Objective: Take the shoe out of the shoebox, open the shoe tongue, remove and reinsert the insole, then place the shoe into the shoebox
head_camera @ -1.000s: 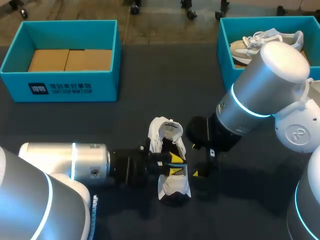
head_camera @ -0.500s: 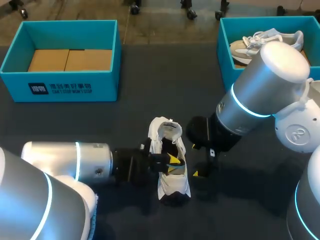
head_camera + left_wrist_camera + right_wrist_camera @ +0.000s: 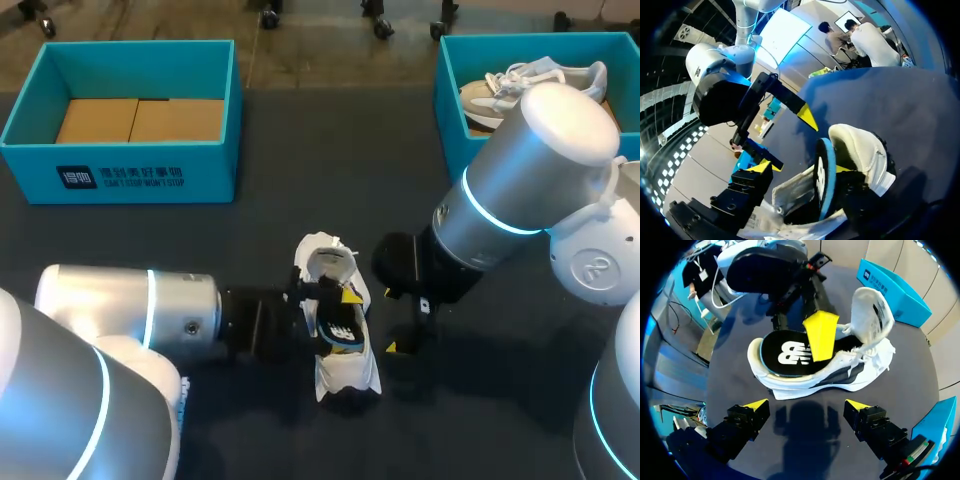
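Note:
A white shoe (image 3: 350, 372) lies on the dark table between my two grippers, its tongue (image 3: 870, 315) folded back. The black insole (image 3: 782, 352), blue at the edge, sits in the shoe's opening with one end sticking out. My left gripper (image 3: 340, 300) is over the shoe with its fingers spread. In the left wrist view the insole (image 3: 821, 175) stands between the two fingers against only one of them, so the left gripper (image 3: 800, 168) is open. My right gripper (image 3: 807, 405) hangs open just right of the shoe (image 3: 840, 377), holding nothing.
A teal box (image 3: 120, 160) with a cardboard insert stands at the back left. A second teal box (image 3: 450, 110) at the back right holds a beige shoe (image 3: 530, 85). My right arm's big grey elbow (image 3: 530, 180) hangs in front of that box.
My left gripper has opened and let go of the insole, and the arm has drawn back a little to the left. The insole now lies flatter in the shoe. The right arm is unchanged.

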Controlling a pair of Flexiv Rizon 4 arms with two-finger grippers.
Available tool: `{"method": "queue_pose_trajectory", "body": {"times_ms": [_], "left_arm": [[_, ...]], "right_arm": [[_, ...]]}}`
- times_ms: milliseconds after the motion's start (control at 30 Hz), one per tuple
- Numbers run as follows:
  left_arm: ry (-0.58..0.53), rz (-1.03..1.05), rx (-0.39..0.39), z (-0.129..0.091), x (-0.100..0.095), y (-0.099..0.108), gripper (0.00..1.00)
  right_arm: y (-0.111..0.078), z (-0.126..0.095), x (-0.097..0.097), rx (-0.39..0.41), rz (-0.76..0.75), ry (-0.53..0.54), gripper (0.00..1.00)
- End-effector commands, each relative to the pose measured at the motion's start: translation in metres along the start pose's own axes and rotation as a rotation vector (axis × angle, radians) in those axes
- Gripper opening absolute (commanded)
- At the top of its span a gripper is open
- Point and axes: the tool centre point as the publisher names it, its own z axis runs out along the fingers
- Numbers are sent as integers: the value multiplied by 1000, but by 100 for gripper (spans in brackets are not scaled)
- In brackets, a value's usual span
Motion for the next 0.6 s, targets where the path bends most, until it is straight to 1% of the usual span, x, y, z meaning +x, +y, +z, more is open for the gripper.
{"method": "queue_pose_trajectory", "body": {"times_ms": [33, 133, 200, 233, 267, 333, 400, 467, 600], "left_arm": [[18, -2, 0, -9, -2, -5, 75], [44, 0, -2, -9, -4, -6, 69], [61, -2, 0, -9, -5, -6, 70], [67, -3, 0, -8, -6, -6, 70], [73, -2, 1, -8, -6, -6, 68], [92, 5, 1, -8, -8, -6, 58], [107, 4, 11, -9, -12, -7, 58], [130, 7, 10, -9, -15, -8, 59], [161, 16, 6, -10, -18, -9, 58]], "right_arm": [[0, 2, 1, 0, 0, -3, 100], [0, 2, 1, 0, 0, -3, 100], [0, 2, 1, 0, 0, -3, 100], [-1, -2, 0, 4, -12, -13, 100], [-1, -6, -2, 8, -20, -19, 100], [-2, -15, -4, 15, -31, -21, 100], [-6, -25, -6, 20, -44, -41, 100], [-9, -34, -8, 26, -48, -43, 100], [-15, -52, -8, 36, -59, -53, 100]]}}
